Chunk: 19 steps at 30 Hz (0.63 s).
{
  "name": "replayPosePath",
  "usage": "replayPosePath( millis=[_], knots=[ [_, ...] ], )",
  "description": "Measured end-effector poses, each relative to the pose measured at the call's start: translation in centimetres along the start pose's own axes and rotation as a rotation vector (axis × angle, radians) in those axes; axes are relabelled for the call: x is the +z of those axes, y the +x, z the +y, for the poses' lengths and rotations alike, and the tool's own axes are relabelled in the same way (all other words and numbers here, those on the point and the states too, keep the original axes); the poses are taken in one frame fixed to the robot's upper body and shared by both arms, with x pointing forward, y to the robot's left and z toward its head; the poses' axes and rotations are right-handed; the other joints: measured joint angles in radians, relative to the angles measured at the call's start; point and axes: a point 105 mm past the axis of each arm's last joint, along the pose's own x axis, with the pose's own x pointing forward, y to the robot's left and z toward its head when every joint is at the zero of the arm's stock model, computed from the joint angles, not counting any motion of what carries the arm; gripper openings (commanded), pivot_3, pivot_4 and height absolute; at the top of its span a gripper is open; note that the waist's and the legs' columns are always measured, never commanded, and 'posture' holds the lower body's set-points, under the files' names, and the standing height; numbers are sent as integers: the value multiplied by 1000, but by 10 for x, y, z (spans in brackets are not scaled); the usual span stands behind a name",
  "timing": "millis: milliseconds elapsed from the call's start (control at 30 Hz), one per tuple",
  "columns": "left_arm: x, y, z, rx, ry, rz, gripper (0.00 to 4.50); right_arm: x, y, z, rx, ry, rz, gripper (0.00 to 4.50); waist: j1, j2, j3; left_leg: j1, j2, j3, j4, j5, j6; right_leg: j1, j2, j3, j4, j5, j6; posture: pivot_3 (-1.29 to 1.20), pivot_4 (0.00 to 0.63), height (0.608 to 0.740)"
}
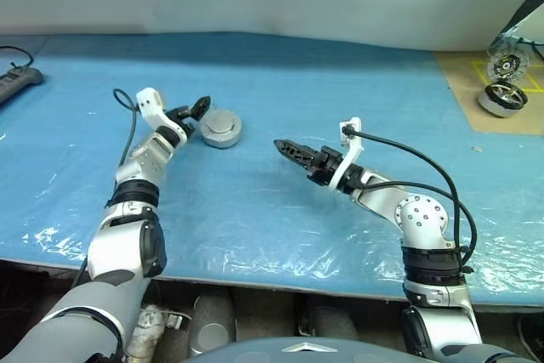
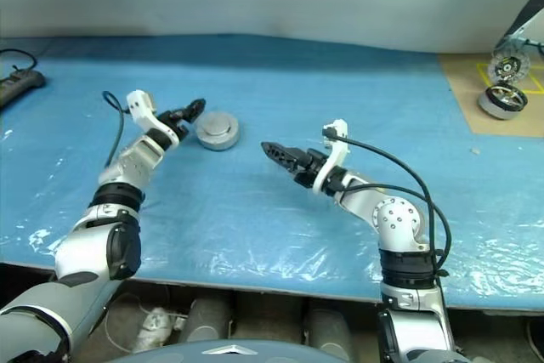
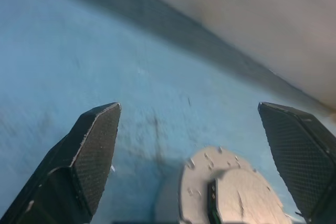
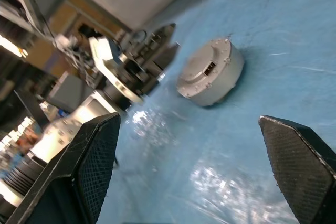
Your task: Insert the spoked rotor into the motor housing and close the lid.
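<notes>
Two grippers hang over the blue plastic-covered table [image 1: 255,210] with their black fingers spread apart and nothing between them. The left gripper [image 1: 197,110] sits just beside the closed motor housing [image 1: 221,128], whose smooth grey lid [image 4: 203,67] is seated on top. The right gripper [image 1: 289,150] hovers well apart from it, nearer the table's middle.

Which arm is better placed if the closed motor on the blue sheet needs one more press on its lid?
Probably the left. The left gripper is open right beside the closed motor housing, almost touching its lid. The right gripper is also open but farther off, with bare blue sheet between.
</notes>
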Motion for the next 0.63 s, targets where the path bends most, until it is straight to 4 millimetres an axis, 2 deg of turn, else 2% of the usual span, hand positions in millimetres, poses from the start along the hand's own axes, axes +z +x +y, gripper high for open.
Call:
replayPosePath(
  millis=[67,133,200,267,400,500,633],
  knots=[
    [15,-8,6,6,134,-39,4459,11,-6,-11,-97,-155,-21,4500,-1,0,0,0,0,0,0,0,0,0,0,0,0,0,0,0,150,740],
    [21,-16,4,-10,265,-60,4459,26,-13,-25,-235,-330,-64,4500,-2,0,0,1,0,0,0,0,0,0,0,0,0,0,0,0,150,740],
    [14,-22,-3,-30,355,-58,4459,36,-21,-40,-380,-518,-77,4500,0,0,0,1,0,0,0,0,0,1,-1,0,0,0,0,0,150,740],
    [5,-30,-11,-38,403,-56,4459,38,-30,-49,-475,-623,-85,4500,0,0,0,1,0,0,0,0,0,1,-1,-1,0,0,0,0,150,740],
    [-23,-50,-25,0,420,-47,4459,23,-45,-53,-623,-680,-128,4500,-8,0,0,1,1,0,-1,0,0,1,0,-1,-1,0,0,0,150,740],
    [-46,-70,-38,23,385,-6,4459,12,-66,-54,-763,-728,-170,4500,-12,0,0,2,0,0,-1,0,0,1,0,0,-1,0,0,0,150,740],
    [-56,-89,-40,56,413,33,4459,-13,-92,-66,-924,-714,-140,4500,-15,0,0,10,0,2,-2,0,0,5,1,5,-2,-3,4,0,150,740]
  ],
)
